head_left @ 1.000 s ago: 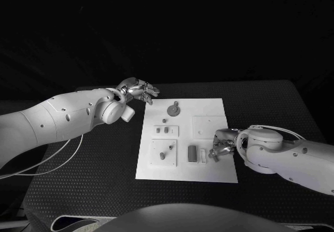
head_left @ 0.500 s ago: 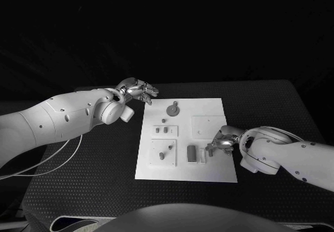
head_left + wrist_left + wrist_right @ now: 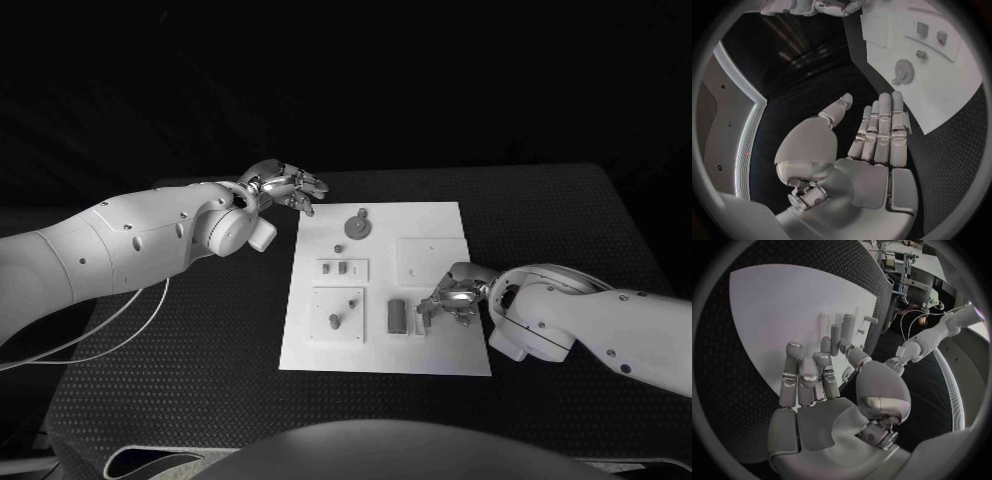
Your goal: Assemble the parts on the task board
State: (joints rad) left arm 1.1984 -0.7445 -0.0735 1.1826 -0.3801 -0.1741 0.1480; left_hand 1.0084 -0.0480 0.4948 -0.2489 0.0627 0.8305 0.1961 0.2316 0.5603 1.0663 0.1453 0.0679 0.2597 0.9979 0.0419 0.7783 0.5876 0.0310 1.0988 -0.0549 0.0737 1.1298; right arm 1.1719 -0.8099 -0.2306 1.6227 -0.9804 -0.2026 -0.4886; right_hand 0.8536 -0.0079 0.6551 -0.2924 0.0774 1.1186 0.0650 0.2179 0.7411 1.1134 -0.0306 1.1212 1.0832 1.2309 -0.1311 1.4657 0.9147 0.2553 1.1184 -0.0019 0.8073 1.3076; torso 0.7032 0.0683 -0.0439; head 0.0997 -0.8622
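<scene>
A black table fills a dark room, with a white board [image 3: 387, 288] lying flat at its middle. On the board's near right part a small grey bar [image 3: 397, 317] lies with its long axis running toward and away from the robot, and a paler strip [image 3: 420, 321] lies parallel just beside it. The right hand [image 3: 450, 300] hovers directly over that strip, much nearer than the other; its fingers [image 3: 804, 377] are slightly apart and hold a small grey cylinder, though contact with the strip cannot be told. The left hand [image 3: 289, 186] hangs empty and relaxed off the board's far left corner.
</scene>
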